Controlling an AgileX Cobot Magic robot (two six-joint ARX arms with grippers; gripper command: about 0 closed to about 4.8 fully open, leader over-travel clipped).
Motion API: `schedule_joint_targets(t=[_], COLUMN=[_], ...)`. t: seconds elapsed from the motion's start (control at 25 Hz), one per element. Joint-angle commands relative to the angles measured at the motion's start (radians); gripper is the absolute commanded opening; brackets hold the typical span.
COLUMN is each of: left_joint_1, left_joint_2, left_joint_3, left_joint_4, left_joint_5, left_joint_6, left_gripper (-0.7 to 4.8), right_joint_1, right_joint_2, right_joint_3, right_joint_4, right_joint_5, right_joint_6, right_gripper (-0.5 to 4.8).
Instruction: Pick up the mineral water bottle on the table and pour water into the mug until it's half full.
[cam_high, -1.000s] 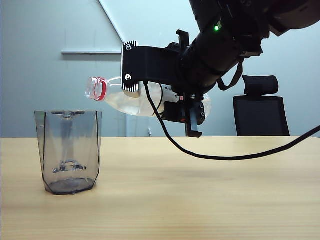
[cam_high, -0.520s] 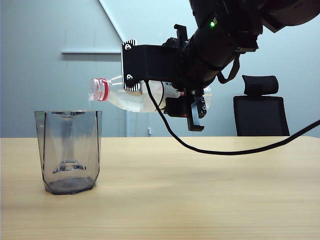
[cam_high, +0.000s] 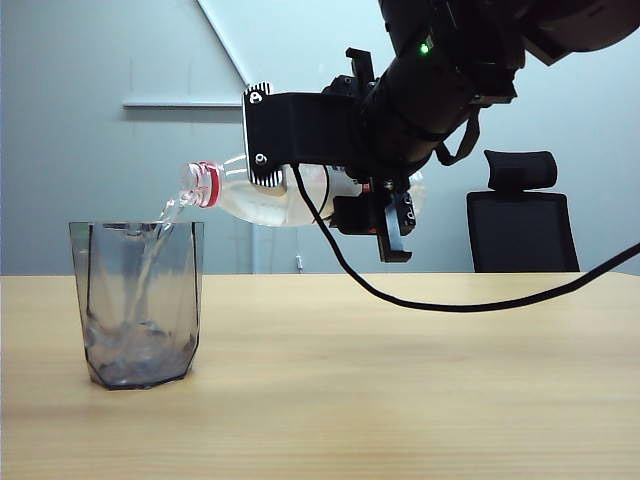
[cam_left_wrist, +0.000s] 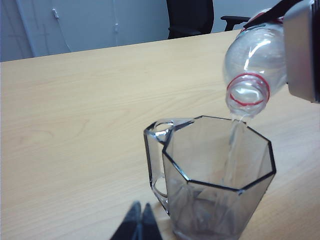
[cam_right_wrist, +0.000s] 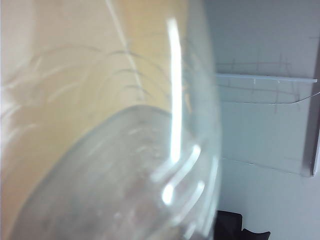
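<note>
Half-empty mineral water bottle (cam_high: 270, 195) clenched mid-body by right gripper (cam_high: 300, 160), neck past its fingertips, thin plastic, don't squeeze; water (cam_high: 150, 260) falling into mug (cam_high: 140, 310) below; left gripper (cam_left_wrist: 139, 222) fingertips together, idle beside mug

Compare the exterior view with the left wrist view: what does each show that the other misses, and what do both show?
Only the exterior view shows the right arm beyond its gripper, and the trailing cable.
Only the left wrist view shows the mug's handle, its rim from above, and the left gripper's closed fingers.
Both show the right gripper clamped on the tilted bottle, water streaming into the mug, the table and a chair.
</note>
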Motion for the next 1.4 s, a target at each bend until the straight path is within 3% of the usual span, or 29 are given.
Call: schedule_joint_targets(t=[0.04, 1.4], left_joint_1=[0.000, 0.000], left_joint_2=[0.002, 0.002], left_joint_3=[0.002, 0.002], left_joint_4=[0.010, 0.010], left_joint_5=[0.003, 0.003], left_joint_6=[-0.003, -0.003], left_gripper=[-0.02, -0.02], right_joint_1=[0.002, 0.002], right_joint_2=[-0.009, -0.009], right_joint_3=[0.011, 0.011], right_joint_4=[0.056, 0.056], right_joint_5=[0.005, 0.040], right_joint_6=[0.000, -0.055], right_gripper=[2.95, 2.95])
